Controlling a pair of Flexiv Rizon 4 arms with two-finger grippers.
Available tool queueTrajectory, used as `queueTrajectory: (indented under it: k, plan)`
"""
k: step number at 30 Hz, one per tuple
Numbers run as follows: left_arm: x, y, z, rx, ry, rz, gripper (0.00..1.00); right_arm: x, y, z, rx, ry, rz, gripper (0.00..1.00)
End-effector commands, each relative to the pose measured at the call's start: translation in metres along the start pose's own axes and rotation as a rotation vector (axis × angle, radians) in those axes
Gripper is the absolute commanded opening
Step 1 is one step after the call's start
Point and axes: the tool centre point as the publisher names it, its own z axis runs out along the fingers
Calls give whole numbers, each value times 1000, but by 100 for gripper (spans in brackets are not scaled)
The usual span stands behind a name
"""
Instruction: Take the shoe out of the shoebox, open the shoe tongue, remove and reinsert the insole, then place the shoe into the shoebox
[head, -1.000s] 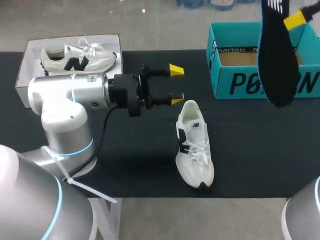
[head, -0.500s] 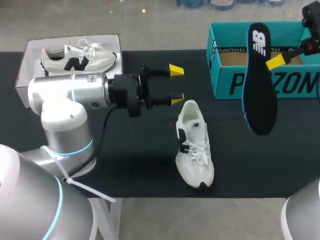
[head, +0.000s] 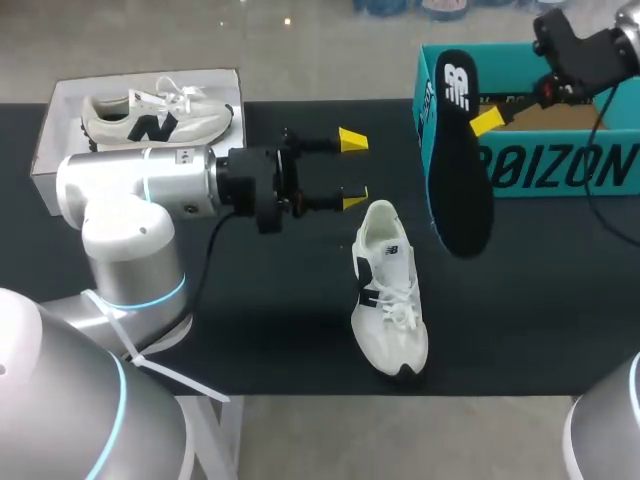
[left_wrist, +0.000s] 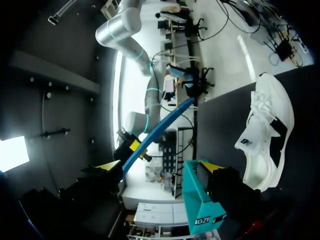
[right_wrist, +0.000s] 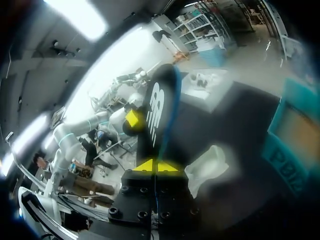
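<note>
From above, the left hand (head: 349, 170) hangs over the black surface (head: 250, 330) with its two yellow tips spread and nothing between them. Just beside its nearer tip lies the white shoe (head: 388, 300), flat on its sole, heel toward the hand and toe toward the near edge. The right hand (head: 487, 122) is clamped on the black insole (head: 460, 170), which hangs in the air, tilted, in front of the teal shoebox (head: 560, 175) and apart from the shoe. At the far left corner a white tray (head: 48, 150) holds a second shoe (head: 150, 118).

In the left wrist view, the left hand (left_wrist: 159, 166) shows its fingers wide apart and empty. The white shoe (left_wrist: 265, 135) lies on the dark surface off to one side of it. A corner of the shoebox (left_wrist: 200, 200) stands ahead, and the insole (left_wrist: 160, 127) shows edge-on as a thin blue strip.

In the right wrist view, the yellow tips of the right hand (right_wrist: 157, 166) meet on the insole (right_wrist: 160, 110), which rises straight ahead of it. The white shoe (right_wrist: 210, 165) lies blurred beneath, with the shoebox (right_wrist: 285, 135) to one side
</note>
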Motion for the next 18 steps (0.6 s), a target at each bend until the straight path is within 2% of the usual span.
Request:
queueTrajectory:
  k: [1,9,18]
  plan:
    - [1,-1,1,-4,-3,2,100,-17,25,16,55,44,4,0]
    - [1,-1,1,-4,-3,2,100,-38,36,38,65,72,53,0]
    - [1,-1,1,-4,-3,2,100,-41,41,56,74,95,83,0]
